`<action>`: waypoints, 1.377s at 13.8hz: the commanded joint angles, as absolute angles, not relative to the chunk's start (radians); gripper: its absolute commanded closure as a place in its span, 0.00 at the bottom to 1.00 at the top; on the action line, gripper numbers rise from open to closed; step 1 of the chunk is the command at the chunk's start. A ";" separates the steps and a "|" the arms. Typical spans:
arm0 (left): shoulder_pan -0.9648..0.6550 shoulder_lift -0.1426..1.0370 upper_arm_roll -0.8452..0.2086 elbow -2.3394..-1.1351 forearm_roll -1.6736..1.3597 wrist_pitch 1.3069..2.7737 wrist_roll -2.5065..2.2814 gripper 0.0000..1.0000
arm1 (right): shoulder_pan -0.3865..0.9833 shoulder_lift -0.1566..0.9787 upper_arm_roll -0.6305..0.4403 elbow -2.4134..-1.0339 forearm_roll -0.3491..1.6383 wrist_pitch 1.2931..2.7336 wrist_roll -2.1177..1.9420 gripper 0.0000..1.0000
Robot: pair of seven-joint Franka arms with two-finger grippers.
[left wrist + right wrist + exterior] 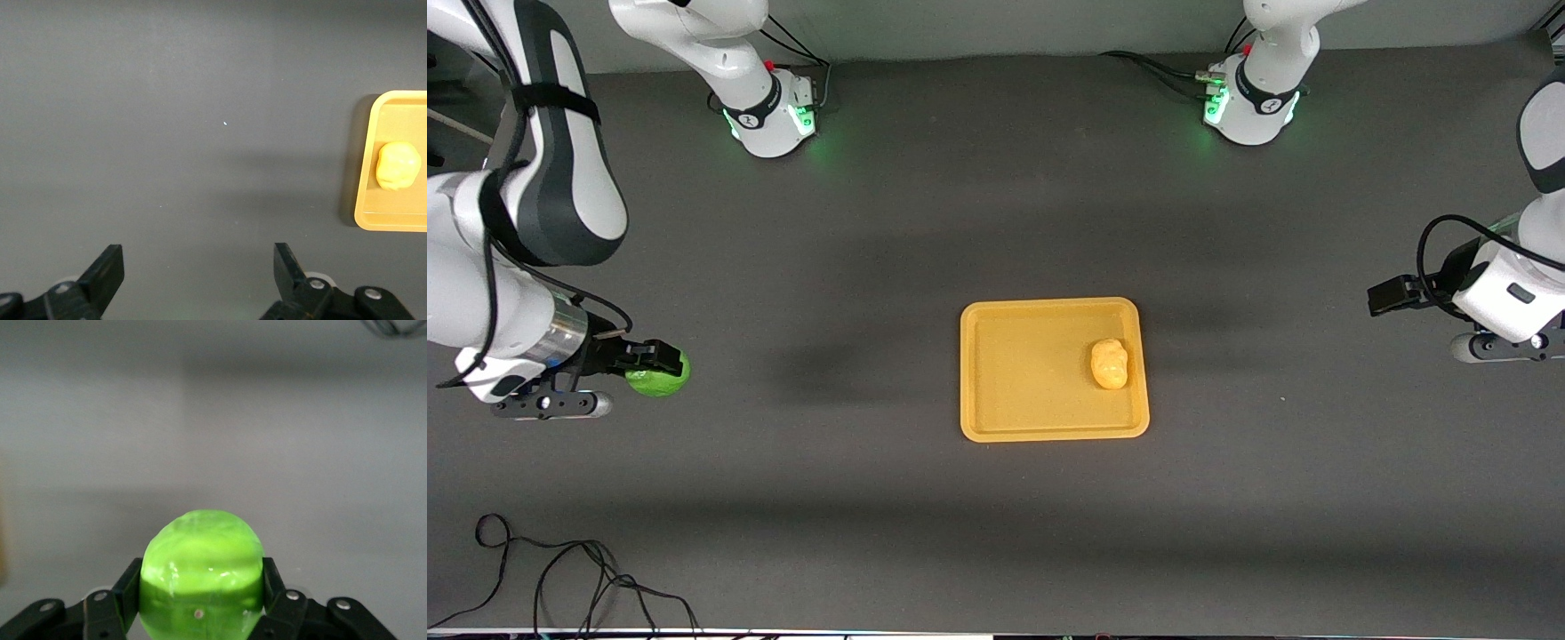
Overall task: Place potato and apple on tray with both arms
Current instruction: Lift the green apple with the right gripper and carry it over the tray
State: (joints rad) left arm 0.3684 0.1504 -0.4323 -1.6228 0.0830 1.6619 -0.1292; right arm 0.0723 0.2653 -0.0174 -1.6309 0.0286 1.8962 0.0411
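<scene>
The orange-yellow tray (1005, 418) lies mid-table. The lumpy yellow-orange potato (1110, 364) rests in it, at the side toward the left arm's end; both show in the left wrist view, the tray (372, 153) and the potato (397, 166). My right gripper (665, 359) is at the right arm's end of the table, shut on the green apple (660, 377); in the right wrist view the apple (201, 570) sits between both fingers (128, 590). My left gripper (1378, 298) is open and empty at the left arm's end, its fingers (107, 270) spread wide over bare table.
The dark grey table (871, 222) is bare around the tray. A loose black cable (560, 578) lies near the front edge at the right arm's end. The two arm bases (774, 116) stand along the table's back edge.
</scene>
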 commanded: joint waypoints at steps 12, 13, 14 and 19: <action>0.084 0.132 -0.150 -1.626 0.072 1.663 -0.132 0.00 | 0.721 0.891 -0.018 -0.887 -0.015 1.853 0.879 0.61; 0.084 0.130 -0.146 -1.631 0.072 1.670 -0.132 0.00 | 0.742 0.917 -0.017 -0.888 -0.014 1.905 0.908 0.61; 0.084 0.130 -0.143 -1.632 0.072 1.674 -0.127 0.00 | 0.767 0.948 -0.018 -0.887 -0.015 1.943 0.922 0.62; 0.092 0.112 -0.140 -1.637 0.046 1.669 -0.120 0.00 | 0.801 1.074 -0.021 -0.888 -0.018 2.114 0.939 0.62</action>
